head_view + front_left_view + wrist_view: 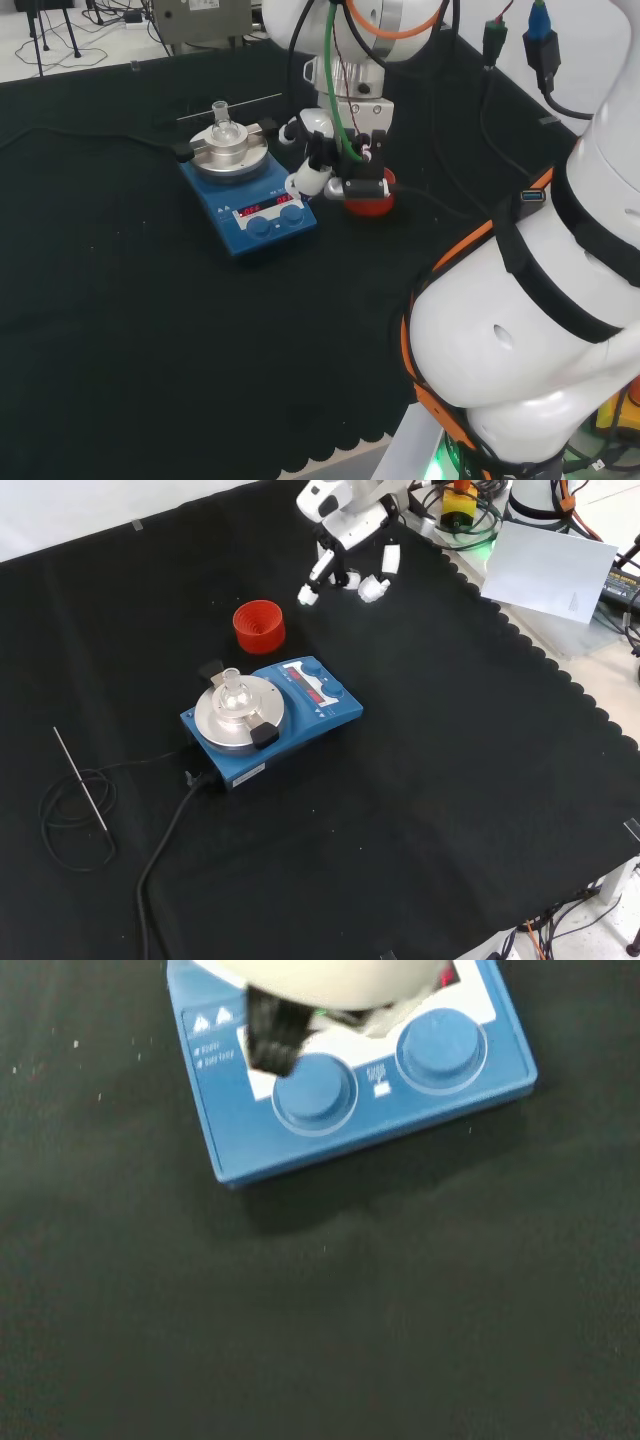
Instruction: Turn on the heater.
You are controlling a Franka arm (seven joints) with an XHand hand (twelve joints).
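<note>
The heater (pixel 252 215) is a blue box with a round silver plate, two blue knobs and a red lit display. A small clear flask (pixel 222 125) stands on its plate. The hand (pixel 330 165) hangs to the right of the heater's knob end in the head view, fingers relaxed and holding nothing. The front view shows the hand (pixel 350 540) raised beyond the heater (pixel 275 720), with a gap between them. In the wrist view both knobs (pixel 315 1093) (pixel 440 1050) lie below a blurred white part of the hand (pixel 330 985).
A red ribbed ring (pixel 259 626) stands on the cloth beyond the heater in the front view. The heater's black cable (pixel 165 840) runs toward the cloth's near edge. A thin metal rod (pixel 80 780) and a coiled wire lie at the left.
</note>
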